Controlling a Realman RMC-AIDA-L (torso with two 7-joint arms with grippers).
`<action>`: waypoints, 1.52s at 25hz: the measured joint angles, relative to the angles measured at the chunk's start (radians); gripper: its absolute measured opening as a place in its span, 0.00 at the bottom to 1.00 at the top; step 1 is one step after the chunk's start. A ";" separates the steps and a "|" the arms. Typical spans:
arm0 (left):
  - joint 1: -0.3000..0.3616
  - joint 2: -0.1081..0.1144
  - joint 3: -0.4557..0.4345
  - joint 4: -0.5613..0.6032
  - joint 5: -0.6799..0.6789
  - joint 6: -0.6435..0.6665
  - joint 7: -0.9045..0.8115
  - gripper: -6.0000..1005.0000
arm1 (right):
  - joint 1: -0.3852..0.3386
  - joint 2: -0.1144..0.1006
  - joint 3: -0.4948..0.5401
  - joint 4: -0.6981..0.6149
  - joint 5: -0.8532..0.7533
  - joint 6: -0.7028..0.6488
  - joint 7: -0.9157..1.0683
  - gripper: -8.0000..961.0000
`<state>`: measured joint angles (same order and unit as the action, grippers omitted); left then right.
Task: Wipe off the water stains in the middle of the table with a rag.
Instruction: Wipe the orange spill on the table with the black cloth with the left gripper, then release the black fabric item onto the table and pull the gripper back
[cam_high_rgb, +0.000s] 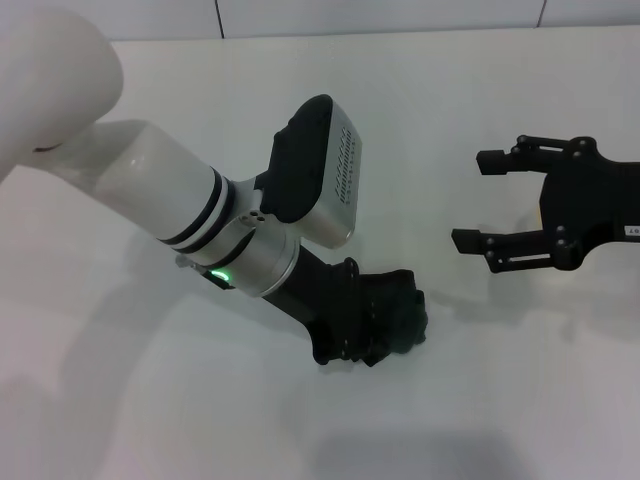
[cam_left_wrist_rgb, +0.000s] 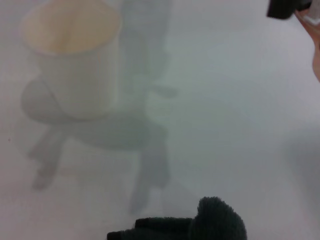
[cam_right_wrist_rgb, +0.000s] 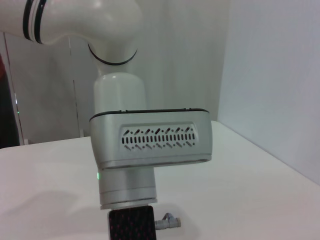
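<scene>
My left gripper (cam_high_rgb: 385, 325) is low over the middle of the table (cam_high_rgb: 150, 410), shut on the dark rag (cam_high_rgb: 410, 318). The rag bulges out past its tip. In the left wrist view the rag (cam_left_wrist_rgb: 215, 222) shows as a dark soft lump just above the white surface. My right gripper (cam_high_rgb: 470, 200) hangs open to the right, fingers spread and pointing toward the left arm, holding nothing. I cannot make out the water stains in any view. A thin orange sliver (cam_high_rgb: 540, 208) peeks from behind the right gripper's body, and it is part of a cup.
A white translucent cup (cam_left_wrist_rgb: 70, 55) stands upright on the table ahead of the rag; the head view shows only a sliver of it behind the right gripper. The left arm's wrist housing (cam_right_wrist_rgb: 150, 140) fills the right wrist view. Some dark object is in a corner of the left wrist view.
</scene>
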<state>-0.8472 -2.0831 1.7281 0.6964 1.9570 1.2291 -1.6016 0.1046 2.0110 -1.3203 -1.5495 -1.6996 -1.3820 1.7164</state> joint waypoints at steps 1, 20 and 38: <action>0.003 0.000 -0.001 0.008 0.009 0.002 -0.005 0.09 | 0.000 0.000 0.002 0.000 0.000 0.000 0.000 0.90; 0.046 0.005 -0.242 0.063 0.113 0.016 -0.014 0.09 | 0.000 0.000 0.007 -0.001 0.000 0.000 -0.001 0.90; 0.212 0.007 -0.329 0.265 0.228 0.095 -0.100 0.09 | 0.001 0.000 0.005 0.001 0.000 0.008 -0.002 0.90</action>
<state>-0.6357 -2.0759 1.3996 0.9615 2.1846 1.3239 -1.7020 0.1058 2.0111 -1.3150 -1.5485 -1.6997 -1.3740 1.7149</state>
